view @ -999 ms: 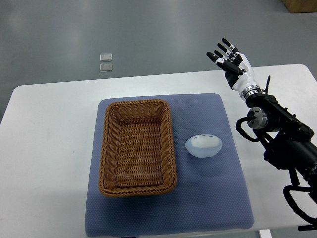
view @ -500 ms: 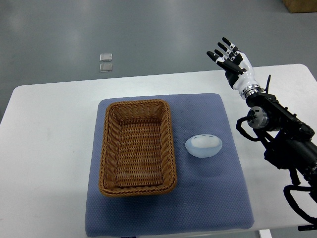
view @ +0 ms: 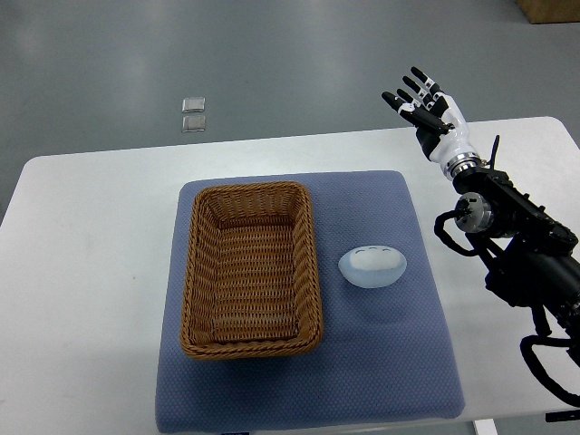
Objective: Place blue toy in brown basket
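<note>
The white desk (view: pixel 91 272) carries a blue mat (view: pixel 381 362) that covers its central area. On the mat's left half sits the brown basket (view: pixel 251 268), a rectangular wicker container with its long sides running from the near edge toward the far edge of the desk. The basket interior is empty.

The blue toy (view: pixel 372 265), a pale, rounded, oval item, lies on the mat just beside the basket's right wall, roughly level with the basket's middle. It does not touch the basket.

The right hand (view: pixel 429 113) is raised above the far right edge of the desk, well apart from the toy and the basket. Its fingers (view: pixel 406 101) are spread apart and extended, holding nothing. The black right arm (view: pixel 517 254) enters from the right side of the picture, above the desk's right edge.

The left arm does not appear in the view.

On the grey floor (view: pixel 290 63) beyond the far edge of the desk lie two small clear squares (view: pixel 193 114), one next to the other.
</note>
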